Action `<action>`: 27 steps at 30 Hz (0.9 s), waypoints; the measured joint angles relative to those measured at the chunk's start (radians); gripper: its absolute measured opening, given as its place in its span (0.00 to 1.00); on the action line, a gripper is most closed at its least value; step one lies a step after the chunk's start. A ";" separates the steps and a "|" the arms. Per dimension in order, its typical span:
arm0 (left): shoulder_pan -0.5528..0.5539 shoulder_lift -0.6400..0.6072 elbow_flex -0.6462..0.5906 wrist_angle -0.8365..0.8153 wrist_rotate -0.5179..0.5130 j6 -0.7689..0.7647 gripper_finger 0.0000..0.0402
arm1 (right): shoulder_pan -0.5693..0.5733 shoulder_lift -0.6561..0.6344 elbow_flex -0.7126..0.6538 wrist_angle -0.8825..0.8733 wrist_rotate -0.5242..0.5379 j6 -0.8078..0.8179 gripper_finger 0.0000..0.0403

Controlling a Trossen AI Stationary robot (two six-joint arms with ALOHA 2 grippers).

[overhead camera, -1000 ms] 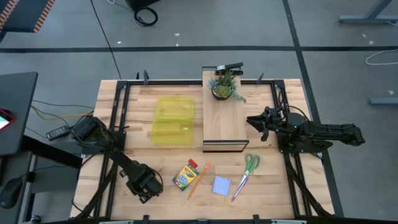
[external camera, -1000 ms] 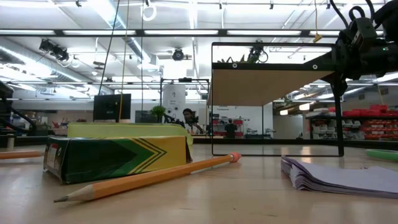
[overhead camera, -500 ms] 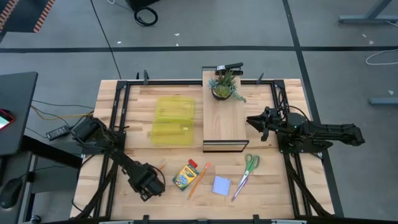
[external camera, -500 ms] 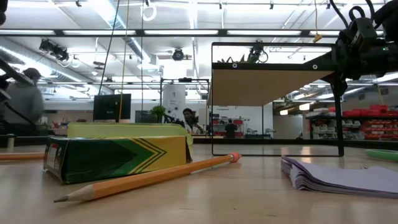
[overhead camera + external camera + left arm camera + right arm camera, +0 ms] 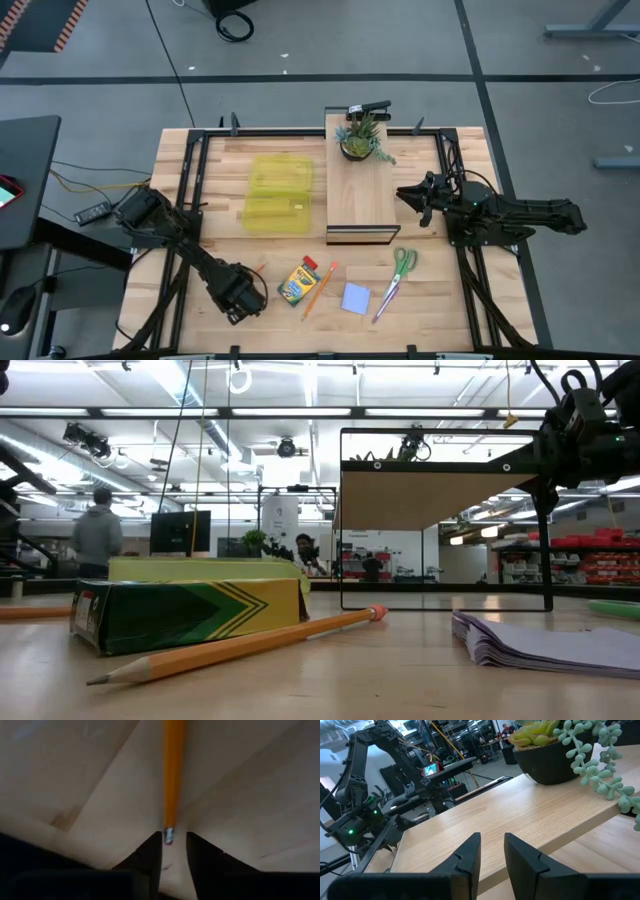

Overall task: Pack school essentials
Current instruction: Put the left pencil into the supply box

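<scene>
Near the table's near edge lie the yellow-green crayon box (image 5: 297, 282), one orange pencil (image 5: 318, 288), the light blue sticky-note pad (image 5: 356, 298) and the green-handled scissors (image 5: 397, 275). The second orange pencil (image 5: 30, 609) lies flat, left of the box. My left gripper (image 5: 240, 298) hangs low over it and hides part of it from above. In the left wrist view the left gripper (image 5: 174, 840) is narrowly open, and its tips flank the pencil's eraser end (image 5: 168, 836). My right gripper (image 5: 403, 195) waits narrowly open beside the raised wooden shelf. My left gripper stands with its fingertips on either side of the second pencil's eraser end (image 5: 168, 837), coming from above. That end lies close to one finger (image 5: 152, 851). I cannot tell whether they touch. The pencil lies flat on the table.
A translucent yellow case (image 5: 278, 193) lies left of the raised wooden shelf (image 5: 360, 200), which carries a potted plant (image 5: 362, 138) at its far end. Black frame rails (image 5: 190, 200) run along the table's sides. A person walks in the room behind.
My left gripper has shifted a little toward the table's right, nearer the crayon box, and has then kept still. The stationery has not moved.
</scene>
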 joint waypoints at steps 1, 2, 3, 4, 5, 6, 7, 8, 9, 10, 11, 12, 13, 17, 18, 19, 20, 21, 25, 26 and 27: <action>0.000 0.000 0.000 0.003 -0.009 -0.005 0.28 | 0.000 0.000 0.000 0.000 0.000 0.000 0.23; 0.000 0.000 0.001 0.002 -0.013 -0.014 0.29 | 0.000 0.000 0.000 0.000 0.000 0.000 0.23; 0.000 0.000 0.001 0.002 -0.017 -0.024 0.30 | 0.000 0.000 0.000 0.000 0.000 0.000 0.23; 0.000 0.000 0.001 0.002 -0.020 -0.030 0.30 | 0.000 0.000 0.000 0.000 0.000 0.000 0.23; 0.000 0.000 0.001 0.001 -0.022 -0.036 0.30 | 0.000 0.000 0.000 0.000 0.000 0.000 0.23; 0.000 0.000 0.001 0.002 -0.022 -0.040 0.29 | 0.000 0.000 0.000 0.000 0.000 0.000 0.23; 0.000 0.000 -0.001 0.004 -0.022 -0.046 0.28 | 0.000 0.000 0.000 0.000 0.000 0.000 0.23; 0.000 0.000 -0.006 0.010 -0.020 -0.049 0.27 | 0.000 0.000 0.000 0.000 0.000 0.000 0.23; 0.000 -0.002 -0.011 0.019 -0.019 -0.049 0.25 | 0.000 0.000 0.000 0.000 0.000 0.000 0.23; 0.000 -0.003 -0.017 0.029 -0.017 -0.048 0.24 | 0.000 0.000 0.000 0.000 0.000 0.000 0.23; 0.000 -0.003 -0.024 0.040 -0.014 -0.044 0.22 | 0.000 0.000 0.000 0.000 0.000 0.000 0.23; 0.000 -0.004 -0.029 0.053 -0.015 -0.039 0.21 | 0.000 0.000 0.000 0.000 0.000 0.000 0.23; 0.000 -0.005 -0.034 0.063 -0.017 -0.029 0.19 | 0.000 0.000 0.000 0.000 0.000 0.000 0.23; 0.000 -0.006 -0.040 0.072 -0.039 0.006 0.15 | 0.000 0.000 0.000 0.000 0.000 0.000 0.23; -0.001 -0.006 -0.040 0.072 -0.049 0.010 0.14 | 0.000 0.000 0.000 0.000 0.000 0.000 0.23; -0.001 -0.005 -0.040 0.073 -0.055 0.015 0.12 | 0.000 0.000 0.000 0.000 0.000 0.000 0.23; -0.001 -0.005 -0.040 0.073 -0.062 0.018 0.11 | 0.000 0.000 0.000 0.000 0.000 0.000 0.23; -0.002 -0.006 -0.040 0.072 -0.067 0.019 0.09 | 0.000 0.000 0.000 0.000 0.000 0.000 0.23; -0.003 -0.006 -0.040 0.068 -0.088 0.003 0.02 | 0.000 0.000 0.000 0.000 0.000 0.000 0.23; -0.005 -0.006 -0.040 0.067 -0.091 -0.002 0.02 | 0.000 0.000 0.000 0.000 0.000 0.000 0.23; -0.010 -0.006 -0.040 0.065 -0.096 -0.005 0.03 | 0.000 0.000 0.000 0.000 0.000 0.000 0.23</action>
